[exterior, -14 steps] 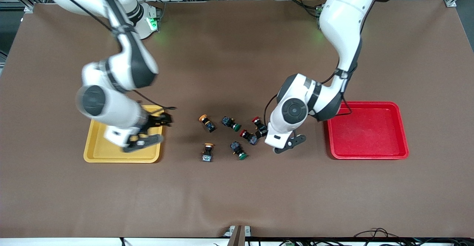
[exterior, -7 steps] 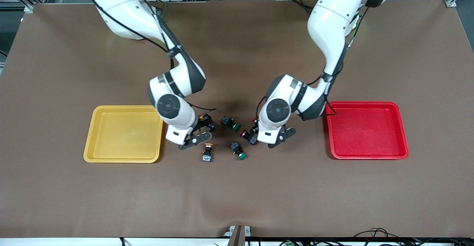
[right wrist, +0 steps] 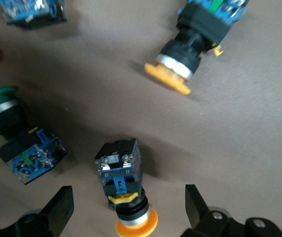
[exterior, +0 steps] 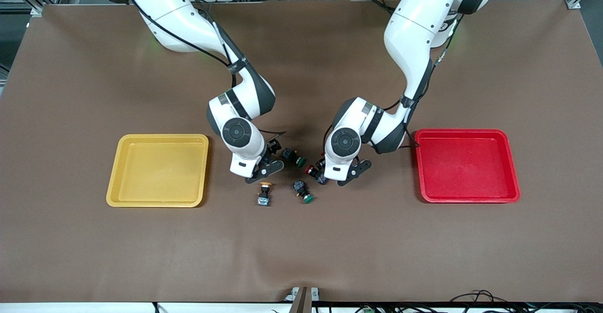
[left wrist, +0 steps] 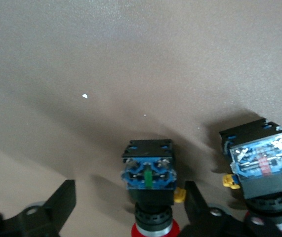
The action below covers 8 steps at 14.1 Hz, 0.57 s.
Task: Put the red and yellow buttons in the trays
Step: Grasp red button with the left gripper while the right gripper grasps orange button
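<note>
My left gripper (exterior: 325, 163) is open and low at the table. Its fingers straddle a red button (left wrist: 148, 193) without touching it. The second red button (exterior: 313, 170) lies beside it (left wrist: 263, 173). My right gripper (exterior: 270, 155) is open and low, its fingers on either side of a yellow button (right wrist: 123, 183). The other yellow button (exterior: 264, 193) lies nearer the front camera and also shows in the right wrist view (right wrist: 189, 45). The yellow tray (exterior: 158, 169) at the right arm's end and the red tray (exterior: 466, 164) at the left arm's end hold nothing.
Two green-capped buttons lie in the same cluster. One (exterior: 295, 157) is between the grippers (right wrist: 12, 136). The other (exterior: 304, 191) is nearer the front camera. The brown table (exterior: 301, 247) stretches bare around the cluster and trays.
My right arm swung from over the yellow tray to the yellow button in the cluster. My left gripper shifted toward the right arm's end, onto the red button. No button has moved.
</note>
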{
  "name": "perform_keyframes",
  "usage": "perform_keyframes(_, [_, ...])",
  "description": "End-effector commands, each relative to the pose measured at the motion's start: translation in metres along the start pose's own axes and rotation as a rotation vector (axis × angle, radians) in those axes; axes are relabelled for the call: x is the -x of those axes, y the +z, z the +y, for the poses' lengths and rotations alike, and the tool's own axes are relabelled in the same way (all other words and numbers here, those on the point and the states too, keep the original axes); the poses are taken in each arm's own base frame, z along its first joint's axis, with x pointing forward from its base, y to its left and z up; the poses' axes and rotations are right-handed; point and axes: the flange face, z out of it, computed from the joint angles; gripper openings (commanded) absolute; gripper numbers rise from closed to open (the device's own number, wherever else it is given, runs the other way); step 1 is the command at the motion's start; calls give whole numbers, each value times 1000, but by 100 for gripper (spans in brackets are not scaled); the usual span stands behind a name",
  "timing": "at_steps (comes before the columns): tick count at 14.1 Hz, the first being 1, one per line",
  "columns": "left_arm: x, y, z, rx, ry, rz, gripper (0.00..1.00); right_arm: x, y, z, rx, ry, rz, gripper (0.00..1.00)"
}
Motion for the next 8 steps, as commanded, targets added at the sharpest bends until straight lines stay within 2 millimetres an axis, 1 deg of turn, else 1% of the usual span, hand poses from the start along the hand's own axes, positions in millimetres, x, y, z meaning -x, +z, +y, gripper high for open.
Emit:
perform_keyframes(1, [-1, 0, 2, 0, 1, 32, 25, 0, 14, -2, 8, 11, 2, 93])
perform_keyframes(2, [-2, -2, 2, -7, 13, 52, 10, 0, 17, 0, 9, 14, -1, 81])
perform_keyframes(3, [-3, -4, 2, -9, 22, 66, 0, -1, 17, 1, 8, 16, -1, 61])
perform_keyframes(4, [-3, -5, 2, -9, 21, 67, 0, -2, 14, 3, 3, 25, -1, 40])
perform_keyframes(5, [-4, -11, 2, 0, 16, 70, 0, -1, 12, -3, -2, 20, -3, 21])
perform_keyframes(6, [-7, -21, 1, 4, 11, 73, 0, 1, 13, -1, -2, 28, -11, 6])
perform_keyframes(7, [-10, -41, -3, 11, -4, 78, 0, 1, 10, 1, -1, 47, -18, 0])
perform_keyframes(8, [-18, -64, -12, -8, -13, 73, 0, 1, 5, 2, -1, 50, -26, 0])
